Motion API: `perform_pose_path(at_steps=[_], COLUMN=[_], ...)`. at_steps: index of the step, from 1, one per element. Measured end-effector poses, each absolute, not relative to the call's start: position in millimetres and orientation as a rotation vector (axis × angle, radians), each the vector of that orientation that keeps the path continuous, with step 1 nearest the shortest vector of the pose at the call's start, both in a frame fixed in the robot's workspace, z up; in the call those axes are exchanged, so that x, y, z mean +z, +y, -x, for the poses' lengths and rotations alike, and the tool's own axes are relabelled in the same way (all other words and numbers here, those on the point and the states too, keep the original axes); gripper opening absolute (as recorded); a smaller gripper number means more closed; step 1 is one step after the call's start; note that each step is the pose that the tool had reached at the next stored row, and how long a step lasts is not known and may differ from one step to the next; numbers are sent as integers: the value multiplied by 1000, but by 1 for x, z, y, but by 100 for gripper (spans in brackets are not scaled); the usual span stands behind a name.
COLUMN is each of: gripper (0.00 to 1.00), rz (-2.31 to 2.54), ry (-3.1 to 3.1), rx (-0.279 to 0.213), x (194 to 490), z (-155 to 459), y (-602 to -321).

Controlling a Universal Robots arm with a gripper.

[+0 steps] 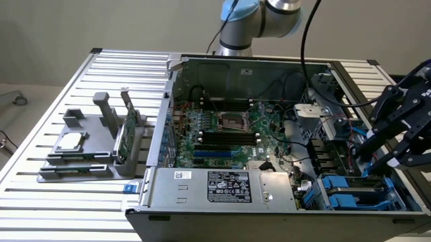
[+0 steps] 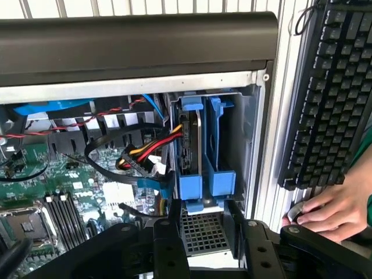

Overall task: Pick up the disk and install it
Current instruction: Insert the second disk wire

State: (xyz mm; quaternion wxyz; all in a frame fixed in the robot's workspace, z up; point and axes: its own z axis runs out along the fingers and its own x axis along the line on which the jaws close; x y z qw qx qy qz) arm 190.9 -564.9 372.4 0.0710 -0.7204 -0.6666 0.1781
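The disk (image 2: pixel 196 142) stands on edge in the drive bay at the corner of the open computer case, its grey metal side framed by a bright blue carrier. Red, yellow and black cables run to it. In the exterior view the blue carriers (image 1: pixel 342 190) sit at the case's front, on the exterior view's right. My gripper (image 1: pixel 381 165) hangs just above that bay. In the wrist view my gripper (image 2: pixel 203 235) is open, one black finger (image 2: pixel 172 232) on either side of a perforated metal grille, a short way from the blue carrier's end. Nothing is held between the fingers.
A second blue carrier (image 2: pixel 222 139) stands beside the disk. The motherboard (image 1: pixel 229 136) fills the case floor. A grey fixture (image 1: pixel 88 151) on the exterior view's left holds a silver chip and a green card. A person's hand (image 2: pixel 331 209) rests by a black keyboard (image 2: pixel 334 87).
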Motion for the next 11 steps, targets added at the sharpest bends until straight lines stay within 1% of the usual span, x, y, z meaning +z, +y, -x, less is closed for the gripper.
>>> perform_pose_path(at_steps=[7,11], gripper=[42,42], rz=[2170,2176], ry=[-2007,-2012], rx=[530,522], x=[375,375], z=[-176,-172], y=[-559,-546])
